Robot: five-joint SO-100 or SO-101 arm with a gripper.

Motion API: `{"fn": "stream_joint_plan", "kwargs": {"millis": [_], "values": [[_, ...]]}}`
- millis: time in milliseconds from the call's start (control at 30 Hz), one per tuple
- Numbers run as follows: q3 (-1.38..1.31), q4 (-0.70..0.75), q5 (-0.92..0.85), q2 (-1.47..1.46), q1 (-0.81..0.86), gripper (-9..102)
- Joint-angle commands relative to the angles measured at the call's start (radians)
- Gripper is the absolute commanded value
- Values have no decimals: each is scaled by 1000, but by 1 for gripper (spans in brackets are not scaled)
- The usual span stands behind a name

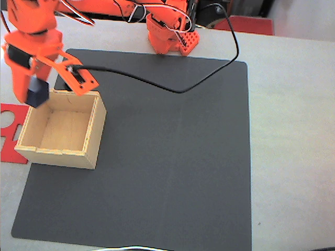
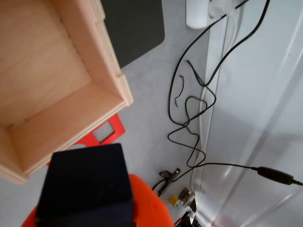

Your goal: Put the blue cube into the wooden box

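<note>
The blue cube (image 1: 37,96) is a small, almost black block held in the air, with my orange gripper (image 1: 33,88) shut on it. It hangs over the far-left corner of the wooden box (image 1: 90,137), well above the rim. The pale plywood box stands open on the left part of the mat, and its inside shows bare. In the wrist view the cube (image 2: 85,184) fills the bottom edge, resting against an orange finger (image 2: 149,208). There the box wall (image 2: 61,127) lies just beyond the cube.
A black mat (image 1: 172,157) covers most of the table. A flat red cut-out sheet (image 1: 9,130) lies left of the box, touching it. A black cable (image 1: 183,90) loops across the mat's far side. Loose wires (image 2: 189,118) lie on the table in the wrist view.
</note>
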Motion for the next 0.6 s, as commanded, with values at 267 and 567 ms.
{"fn": "stream_joint_plan", "kwargs": {"millis": [267,567], "values": [[-8,0,17,-110,-2,0],[-11,-11,40,-230,-54,0]]}}
